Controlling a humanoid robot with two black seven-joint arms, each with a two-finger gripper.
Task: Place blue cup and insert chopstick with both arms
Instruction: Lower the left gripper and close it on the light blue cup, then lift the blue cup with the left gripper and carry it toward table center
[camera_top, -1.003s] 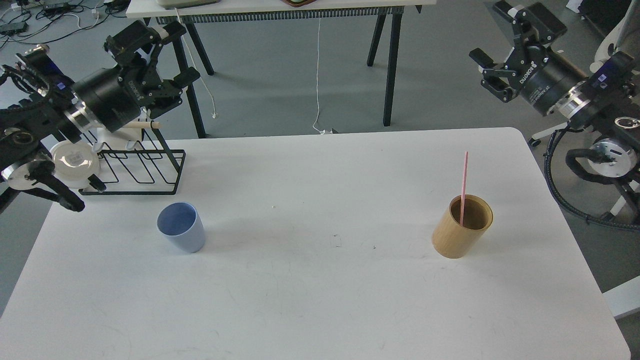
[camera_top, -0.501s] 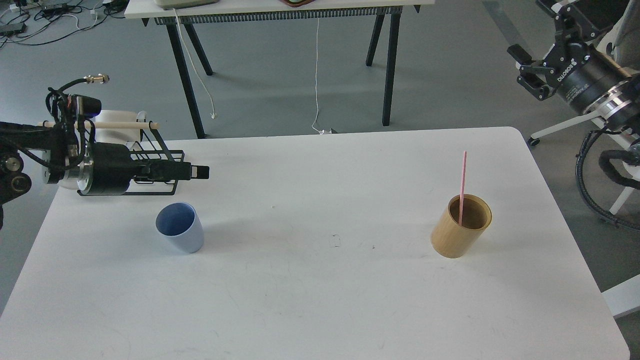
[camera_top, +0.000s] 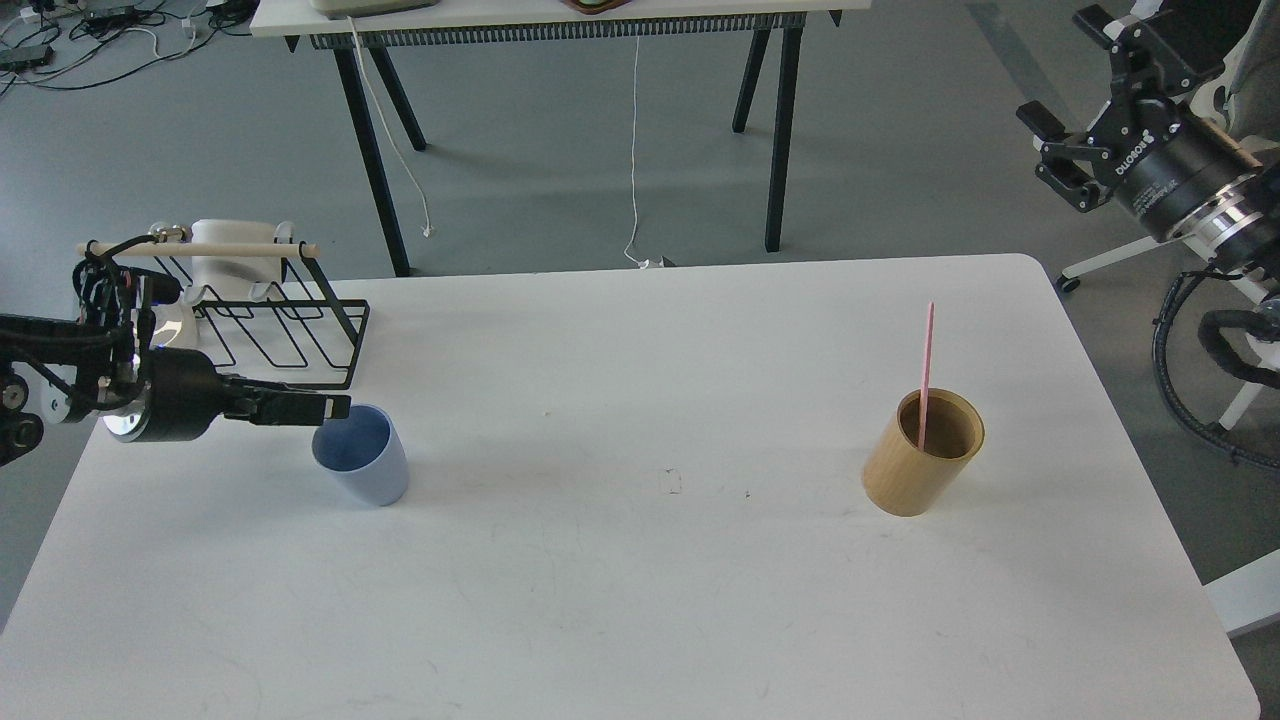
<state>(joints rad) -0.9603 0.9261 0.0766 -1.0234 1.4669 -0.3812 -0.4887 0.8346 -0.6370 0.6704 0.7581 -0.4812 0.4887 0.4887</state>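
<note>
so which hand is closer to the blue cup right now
Left. The left hand reaches in level from the left with its tip at the blue cup's rim. The right hand is raised off the table's far right corner, well beyond the tan cylinder.

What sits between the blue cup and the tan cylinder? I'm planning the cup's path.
Nothing: in the head view, only bare white table lies between the blue cup and the tan cylinder.

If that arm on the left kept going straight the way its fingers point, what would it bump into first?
Most likely the blue cup: the left gripper points rightward with its tip right at the cup's near rim. Depth from this one view is unclear, so it might pass just behind.
</note>
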